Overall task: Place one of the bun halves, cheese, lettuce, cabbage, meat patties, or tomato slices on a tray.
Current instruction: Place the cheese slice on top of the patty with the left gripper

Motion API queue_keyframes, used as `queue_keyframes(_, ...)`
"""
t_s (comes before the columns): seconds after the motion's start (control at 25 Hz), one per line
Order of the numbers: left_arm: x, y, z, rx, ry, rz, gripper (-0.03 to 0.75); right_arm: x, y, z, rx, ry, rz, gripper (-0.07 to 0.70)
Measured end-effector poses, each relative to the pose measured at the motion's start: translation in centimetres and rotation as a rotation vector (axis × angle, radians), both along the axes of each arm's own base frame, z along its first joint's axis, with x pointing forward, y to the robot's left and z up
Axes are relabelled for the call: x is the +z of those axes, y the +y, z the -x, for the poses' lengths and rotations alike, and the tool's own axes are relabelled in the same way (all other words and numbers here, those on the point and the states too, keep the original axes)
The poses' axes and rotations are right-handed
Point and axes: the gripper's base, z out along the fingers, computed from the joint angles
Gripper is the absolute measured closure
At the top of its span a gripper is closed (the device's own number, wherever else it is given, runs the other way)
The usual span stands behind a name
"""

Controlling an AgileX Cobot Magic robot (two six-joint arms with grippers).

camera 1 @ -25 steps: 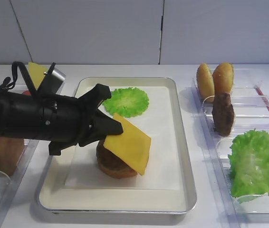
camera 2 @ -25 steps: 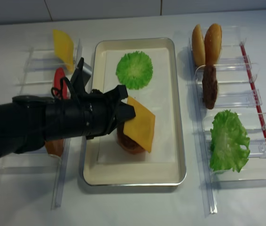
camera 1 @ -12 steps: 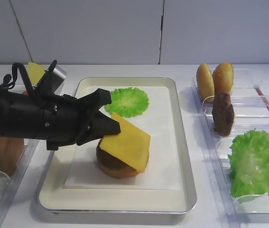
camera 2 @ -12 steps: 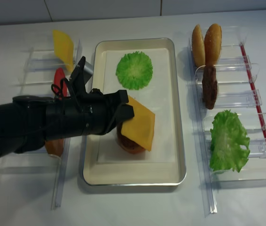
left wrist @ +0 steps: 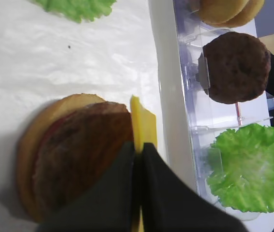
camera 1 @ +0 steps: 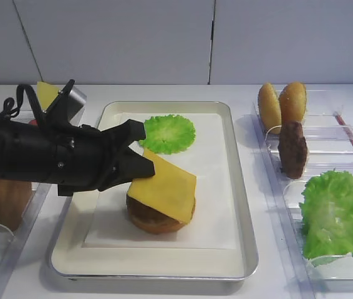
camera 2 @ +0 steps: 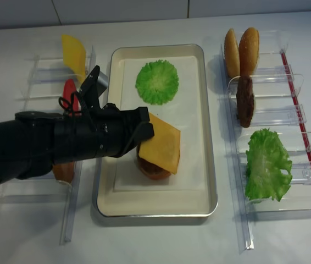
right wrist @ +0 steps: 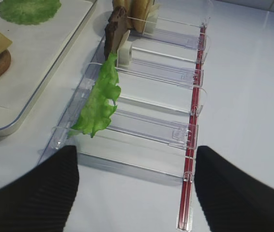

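My left gripper [camera 1: 142, 169] [camera 2: 146, 132] [left wrist: 138, 151] is shut on one edge of the yellow cheese [camera 1: 165, 187] [camera 2: 162, 144] slice. The slice slopes down over a dark meat patty [left wrist: 81, 154] stacked on a bun half [camera 1: 154, 223] in the middle of the silver tray [camera 1: 244, 212] [camera 2: 211, 165]. A round green lettuce [camera 1: 166, 132] [camera 2: 156, 81] piece lies on the tray's paper liner behind the stack. My right gripper [right wrist: 134, 191] is open and holds nothing. It hangs over bare table in front of the right clear rack.
The right clear rack [right wrist: 175, 72] holds two bun halves [camera 1: 282, 101], a patty [camera 1: 292, 148] and a big lettuce leaf [camera 1: 335, 212]. The left rack holds another cheese slice [camera 2: 74, 54], a tomato slice [camera 2: 68, 91] and a bun [camera 1: 3, 202]. My left arm lies across the tray's left rim.
The left gripper has sunk a little and drawn back left. The cheese still slants down over the patty. The right gripper's earlier state is not shown.
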Motion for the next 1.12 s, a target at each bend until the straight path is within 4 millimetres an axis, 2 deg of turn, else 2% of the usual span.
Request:
queue_keyframes(0.72,-0.23,0.12,0.15,-0.091,-0.089,-0.081,0.715,0.0,0.0,0.0,0.0,0.0,0.0,0.115)
queue_keyframes(1.12,-0.27,0.9,-0.37,-0.065,-0.104,-0.098,0.715,0.0,0.0,0.0,0.0,0.0,0.0,0.116)
